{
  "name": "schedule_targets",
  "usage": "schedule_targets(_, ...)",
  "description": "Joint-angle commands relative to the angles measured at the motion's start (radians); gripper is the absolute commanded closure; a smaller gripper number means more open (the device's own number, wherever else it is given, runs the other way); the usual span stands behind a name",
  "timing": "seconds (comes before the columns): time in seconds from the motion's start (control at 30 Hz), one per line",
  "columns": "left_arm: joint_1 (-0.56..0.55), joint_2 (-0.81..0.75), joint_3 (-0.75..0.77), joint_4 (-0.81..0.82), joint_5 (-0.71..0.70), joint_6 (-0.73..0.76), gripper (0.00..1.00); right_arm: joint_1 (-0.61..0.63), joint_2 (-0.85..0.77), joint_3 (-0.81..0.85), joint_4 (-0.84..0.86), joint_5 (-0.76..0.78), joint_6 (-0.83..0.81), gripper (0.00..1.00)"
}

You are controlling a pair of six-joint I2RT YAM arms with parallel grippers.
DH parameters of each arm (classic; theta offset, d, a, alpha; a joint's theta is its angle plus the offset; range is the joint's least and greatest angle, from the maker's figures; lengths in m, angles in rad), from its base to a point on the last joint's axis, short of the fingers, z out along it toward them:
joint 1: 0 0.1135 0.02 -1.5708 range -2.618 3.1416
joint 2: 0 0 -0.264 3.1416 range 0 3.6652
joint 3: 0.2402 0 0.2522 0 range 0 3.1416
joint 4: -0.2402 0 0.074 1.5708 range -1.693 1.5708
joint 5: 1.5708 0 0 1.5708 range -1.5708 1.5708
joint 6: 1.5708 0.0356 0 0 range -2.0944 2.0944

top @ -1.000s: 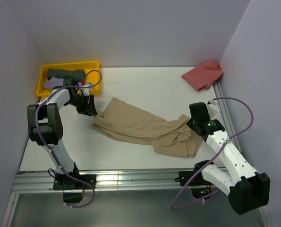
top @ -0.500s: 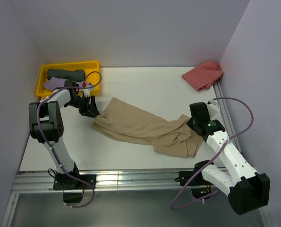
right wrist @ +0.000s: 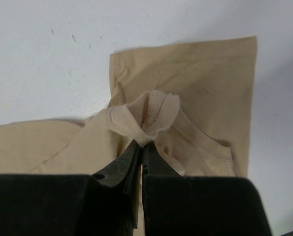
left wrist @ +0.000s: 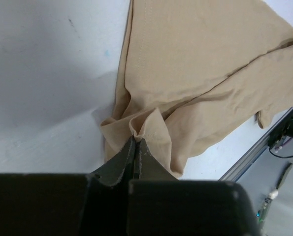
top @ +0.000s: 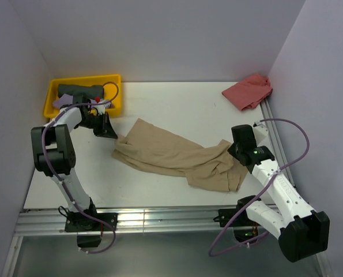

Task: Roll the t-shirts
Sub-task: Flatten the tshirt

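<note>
The tan t-shirt is lying stretched diagonally across the middle of the white table, its soft knit wrinkling into long folds. The left gripper is pinching a puckered edge of it, jaws closed on cloth. The right gripper is clamping the stitched neckband, bunching it into a loop. A salmon-pink t-shirt is sitting crumpled in the far right corner.

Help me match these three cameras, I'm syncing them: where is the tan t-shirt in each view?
Top external: tan t-shirt stretched left to right across the middle of the white table.
Left wrist: fills the upper right, a fold pinched at centre.
Right wrist: spreads across the centre, a rolled edge pinched.
Shared landmark: the white table under it.
</note>
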State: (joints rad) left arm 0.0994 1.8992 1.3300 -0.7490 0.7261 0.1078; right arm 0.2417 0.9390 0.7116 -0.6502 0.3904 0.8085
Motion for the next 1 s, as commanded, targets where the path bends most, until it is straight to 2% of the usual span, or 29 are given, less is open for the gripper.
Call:
schedule_targets(0.0,0.031,-0.103,0.044,-0.024,-0.01,0.015,1.0,-0.01,0.006,0.037,0.001,0.013,-0.031,1.0)
schedule_targets(0.43,0.158,-0.239,-0.066,-0.102,-0.042,0.167,1.0,-0.01,0.02,0.057,0.004,-0.018,-0.057,1.0)
schedule_targets(0.63,0.203,-0.272,-0.022,-0.18,-0.045,0.227,1.0,-0.013,0.056,0.136,-0.013,-0.036,-0.107,1.0)
schedule_targets(0.8,0.203,-0.203,0.061,-0.213,-0.069,0.234,1.0,-0.076,0.176,0.18,0.029,-0.1,-0.153,1.0)
schedule_targets(0.97,0.204,-0.148,0.026,-0.148,-0.128,0.225,1.0,-0.108,0.256,0.181,0.087,-0.165,-0.167,1.0)
